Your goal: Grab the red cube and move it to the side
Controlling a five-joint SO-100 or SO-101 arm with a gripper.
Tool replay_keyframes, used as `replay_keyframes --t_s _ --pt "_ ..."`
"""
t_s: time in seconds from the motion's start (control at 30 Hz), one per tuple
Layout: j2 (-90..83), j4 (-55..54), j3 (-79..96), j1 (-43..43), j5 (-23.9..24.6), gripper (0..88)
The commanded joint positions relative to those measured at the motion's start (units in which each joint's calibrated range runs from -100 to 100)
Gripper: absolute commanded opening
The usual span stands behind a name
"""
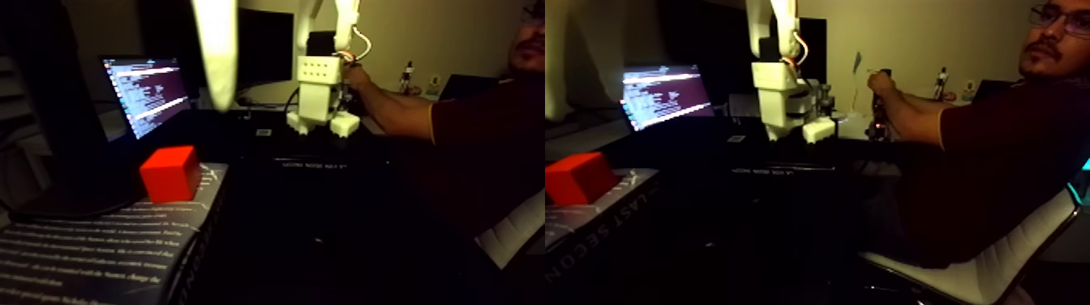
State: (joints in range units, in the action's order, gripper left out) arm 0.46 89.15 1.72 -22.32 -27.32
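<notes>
the cube [169, 173] sits on a book [97, 247] at the left of the fixed view, near the book's far right corner, nothing touching it. my claw [207, 93] hangs blurred above and behind it, well apart; i cannot tell how wide it stands. dark open surface [324, 227] spreads right of the book. a laptop [146, 93] glows behind, and a person's arm [397, 109] reaches in.

My dark desk [308, 203] carries a book [97, 251] with white print on its cover; the red cube [169, 173] sits on the book's far corner. Behind the cube a laptop [146, 91] glows.
</notes>
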Motion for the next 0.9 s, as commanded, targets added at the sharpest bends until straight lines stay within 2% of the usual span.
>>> replay_keyframes --t_s 0.0,0.07,0.2,0.27,0.47,0.73,0.87 --pt "-6.5 1.4 0.3 4.6 6.2 29.6" --pt "-9.9 0.7 2.9 7.7 9.3 24.5" --pt "-17.4 -2.2 9.5 15.2 16.1 5.1" --pt "-21.7 -3.7 13.7 19.8 19.5 0.3" --pt "-38.1 -10.1 31.0 29.5 29.5 0.7" --pt "-64.9 -31.5 67.2 32.5 30.8 0.7" --pt "-74.7 -34.1 77.2 31.6 30.8 0.7"
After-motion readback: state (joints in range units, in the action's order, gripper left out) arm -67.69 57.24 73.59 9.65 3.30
